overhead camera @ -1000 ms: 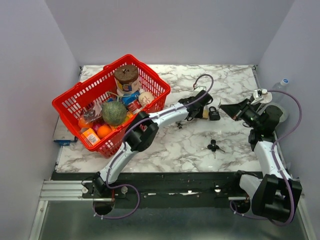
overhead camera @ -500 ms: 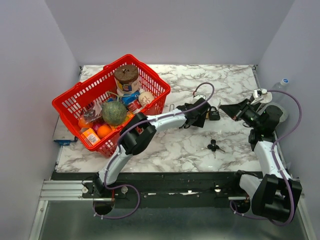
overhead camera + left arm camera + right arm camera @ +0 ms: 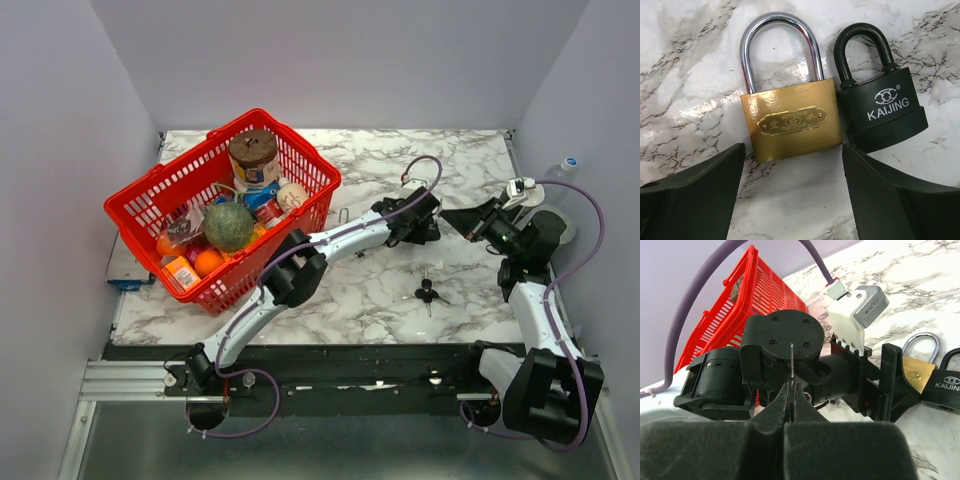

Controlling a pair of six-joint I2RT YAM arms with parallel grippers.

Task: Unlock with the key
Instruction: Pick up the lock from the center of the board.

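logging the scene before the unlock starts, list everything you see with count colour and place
table: 1, white marble, under everything
basket: 1, red, on the table's left side
groceries: several, mixed colours, in the basket
brass padlock: 1, gold with silver shackle, flat on the table
black padlock: 1, black, flat beside the brass one
bunch of keys: 1, black heads, on the table nearer the arms
key: 1, thin metal, pinched in the right gripper
bottle: 1, pale with blue top, past the table's right edge
left gripper: 1, black, open around the brass padlock
right gripper: 1, black, shut on the key
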